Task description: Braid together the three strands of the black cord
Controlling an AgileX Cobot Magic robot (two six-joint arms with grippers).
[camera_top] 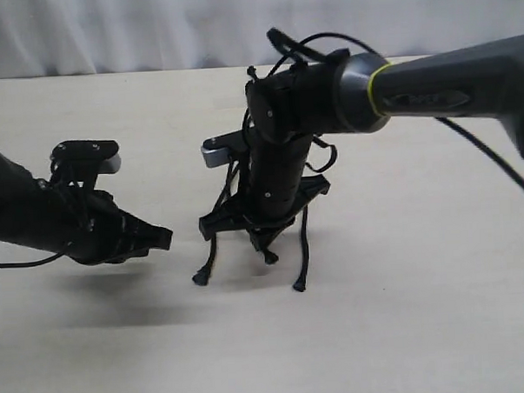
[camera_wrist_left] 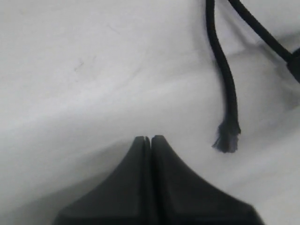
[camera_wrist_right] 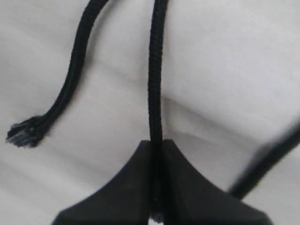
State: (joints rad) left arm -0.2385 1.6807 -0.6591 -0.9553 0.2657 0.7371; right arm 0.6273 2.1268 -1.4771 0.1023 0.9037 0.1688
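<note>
Where the pale table (camera_top: 407,329) is lying nearest, the black cord (camera_top: 301,256) is trailing its three strands (camera_top: 205,262) toward the near side at the middle of the scene. The left tip (camera_top: 199,277) and the right tip (camera_top: 299,286) are resting on the surface apart from each other, and the middle tip (camera_top: 271,258) is sitting between them, slightly farther back. Just above it the right gripper (camera_top: 264,242) is pointing down and pinching the middle strand (camera_wrist_right: 155,84) between fingers pressed together, with the strand's end poking out below them. To the left, apart from the cord, the left gripper (camera_top: 164,237) is hovering with its fingers pressed together on nothing, and a frayed strand end (camera_wrist_left: 227,138) is lying near it without touching. Farther back the strands are running up behind the right gripper, which is hiding where they join. At the far edge a white curtain (camera_top: 107,29) is hanging
</note>
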